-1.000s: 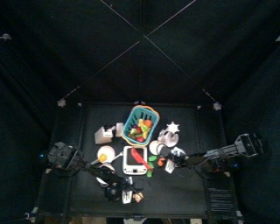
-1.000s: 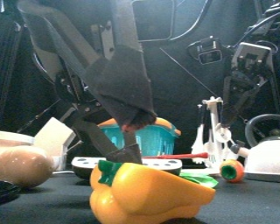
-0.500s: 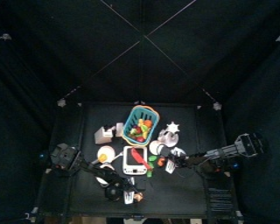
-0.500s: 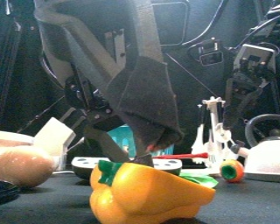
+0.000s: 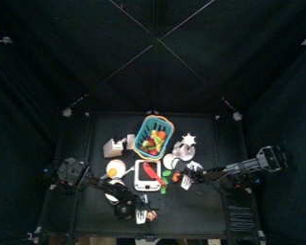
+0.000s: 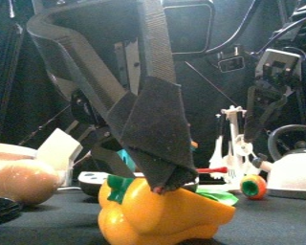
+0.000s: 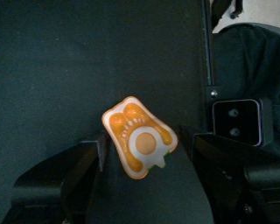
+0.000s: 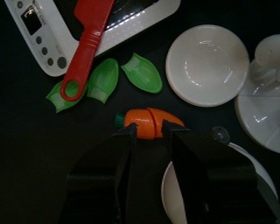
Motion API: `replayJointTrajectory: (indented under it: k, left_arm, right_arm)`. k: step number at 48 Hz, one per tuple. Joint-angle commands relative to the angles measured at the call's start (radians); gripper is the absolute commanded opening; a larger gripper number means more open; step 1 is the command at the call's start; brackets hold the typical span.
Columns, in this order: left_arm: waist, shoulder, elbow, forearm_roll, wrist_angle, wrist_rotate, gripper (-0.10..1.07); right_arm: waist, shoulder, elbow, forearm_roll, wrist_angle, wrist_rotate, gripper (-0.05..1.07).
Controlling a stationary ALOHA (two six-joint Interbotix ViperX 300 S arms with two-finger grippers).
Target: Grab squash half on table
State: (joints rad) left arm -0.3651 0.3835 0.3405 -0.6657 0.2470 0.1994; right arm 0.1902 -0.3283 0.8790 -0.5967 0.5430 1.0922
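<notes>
Right, status:
squash half (image 7: 139,136): between my spread left gripper (image 7: 143,179) jaws, untouched, near table (image 7: 60,70) front edge
room: bare black tabletop beyond it
my right gripper (image 8: 149,144): open above small orange piece (image 8: 145,122), beside white plates (image 8: 215,64)

One orange-yellow chunky squash half (image 7: 140,147), one small orange carrot piece (image 8: 146,123), three green leaf-shaped pieces (image 8: 140,72), one red toy knife (image 8: 84,45), one teal plastic basket (image 5: 155,133).
</notes>
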Motion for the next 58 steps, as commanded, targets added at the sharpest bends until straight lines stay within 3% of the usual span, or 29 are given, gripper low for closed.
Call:
replayJointTrajectory:
  k: [1, 21, 36, 44, 52, 58]
  left_arm:
    - [0.002, 0.003, -0.011, 0.006, 0.012, -0.002, 0.97]
    - [0.003, -0.005, -0.009, 0.066, 0.040, -0.002, 0.74]
    - [0.015, -0.086, 0.021, 0.153, 0.095, -0.002, 0.71]
    - [0.029, -0.141, 0.038, 0.207, 0.103, 0.000, 0.75]
    - [0.043, -0.176, 0.048, 0.302, 0.127, -0.002, 0.88]
    - [0.040, -0.176, 0.034, 0.308, 0.183, -0.003, 1.01]
  right_arm:
    - [0.003, -0.009, -0.008, -0.005, -0.003, 0.002, 0.71]
    - [0.000, -0.011, -0.006, -0.008, -0.003, 0.002, 0.71]
    - [0.000, -0.011, -0.005, -0.008, -0.003, 0.002, 0.71]
    - [0.000, -0.011, -0.005, -0.008, -0.003, 0.002, 0.71]
    - [0.002, -0.011, -0.005, -0.002, -0.005, 0.002, 0.71]
    - [0.003, -0.011, -0.005, 0.000, -0.003, 0.002, 0.71]
